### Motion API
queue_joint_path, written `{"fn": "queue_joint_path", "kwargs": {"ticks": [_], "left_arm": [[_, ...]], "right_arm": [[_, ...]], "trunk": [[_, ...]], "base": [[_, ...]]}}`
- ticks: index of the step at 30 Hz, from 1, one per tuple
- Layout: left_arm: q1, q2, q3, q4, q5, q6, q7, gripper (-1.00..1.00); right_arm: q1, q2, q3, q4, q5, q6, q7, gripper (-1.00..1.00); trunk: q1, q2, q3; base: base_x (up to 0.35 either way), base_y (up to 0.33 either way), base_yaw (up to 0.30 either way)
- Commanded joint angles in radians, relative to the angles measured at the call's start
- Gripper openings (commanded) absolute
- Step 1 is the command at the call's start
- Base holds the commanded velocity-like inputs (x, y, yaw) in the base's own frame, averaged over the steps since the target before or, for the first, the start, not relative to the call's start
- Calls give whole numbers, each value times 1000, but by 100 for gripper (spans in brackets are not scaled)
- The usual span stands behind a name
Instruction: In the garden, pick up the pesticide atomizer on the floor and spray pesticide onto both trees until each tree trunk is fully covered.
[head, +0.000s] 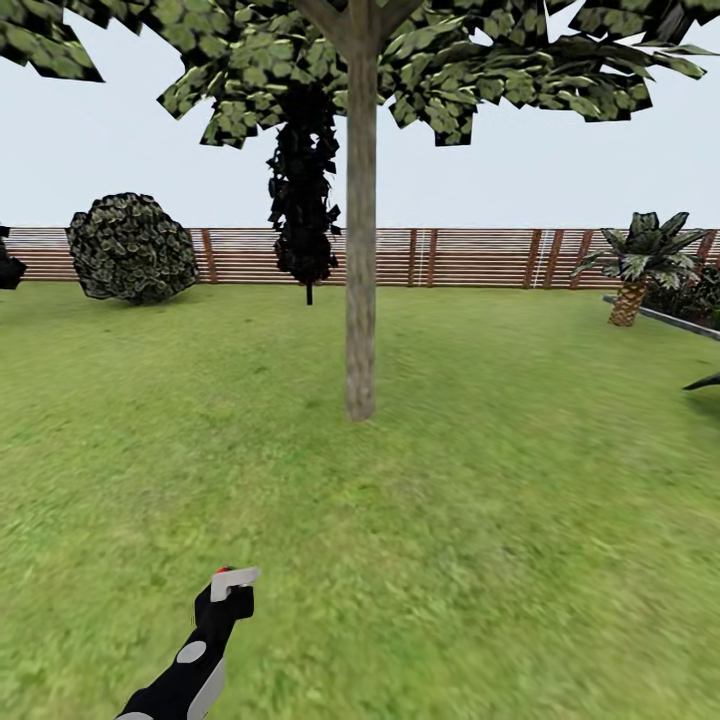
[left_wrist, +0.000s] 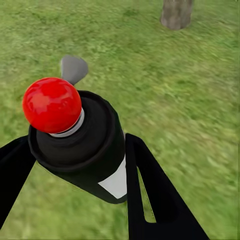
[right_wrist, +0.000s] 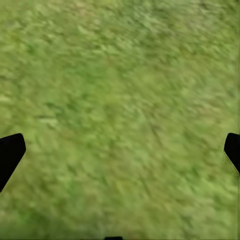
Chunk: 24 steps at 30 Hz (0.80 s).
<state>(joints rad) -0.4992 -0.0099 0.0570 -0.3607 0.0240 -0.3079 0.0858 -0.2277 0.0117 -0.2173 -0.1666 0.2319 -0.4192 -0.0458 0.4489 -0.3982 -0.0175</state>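
My left gripper (head: 225, 597) is shut on the pesticide atomizer (left_wrist: 80, 142), a dark bottle with a white label, a red knob and a pale grey trigger head (head: 235, 578). It is held low over the grass at the lower left of the head view. Straight ahead stands a tree with a grey-brown trunk (head: 360, 250) and a wide canopy of blocky leaves (head: 440, 60); the trunk's base (left_wrist: 176, 12) also appears in the left wrist view, well beyond the bottle. No white specks show on the bark. My right gripper (right_wrist: 120, 150) is open above bare lawn.
Green lawn (head: 480, 520) spreads all around. A brown slat fence (head: 470, 256) closes the back. A round bush (head: 132, 248) stands at the left, a narrow dark tree (head: 303, 200) behind the trunk, a low palm-like plant (head: 640, 262) at the right.
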Motion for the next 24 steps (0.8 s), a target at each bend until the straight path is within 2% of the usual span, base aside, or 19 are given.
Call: {"fn": "queue_joint_path", "kwargs": {"ticks": [1,24], "left_arm": [[-1,-1,4,1,2,-3,-1,-100],[-1,-1,4,0,2,-3,-1,-100]], "right_arm": [[-1,0,-5,1,10,-3,-5,100],[-1,0,-5,1,10,-3,-5,100]], "trunk": [[1,-2,-2],[1,-2,-2]], "base": [[302,-177,0],[299,-182,0]]}}
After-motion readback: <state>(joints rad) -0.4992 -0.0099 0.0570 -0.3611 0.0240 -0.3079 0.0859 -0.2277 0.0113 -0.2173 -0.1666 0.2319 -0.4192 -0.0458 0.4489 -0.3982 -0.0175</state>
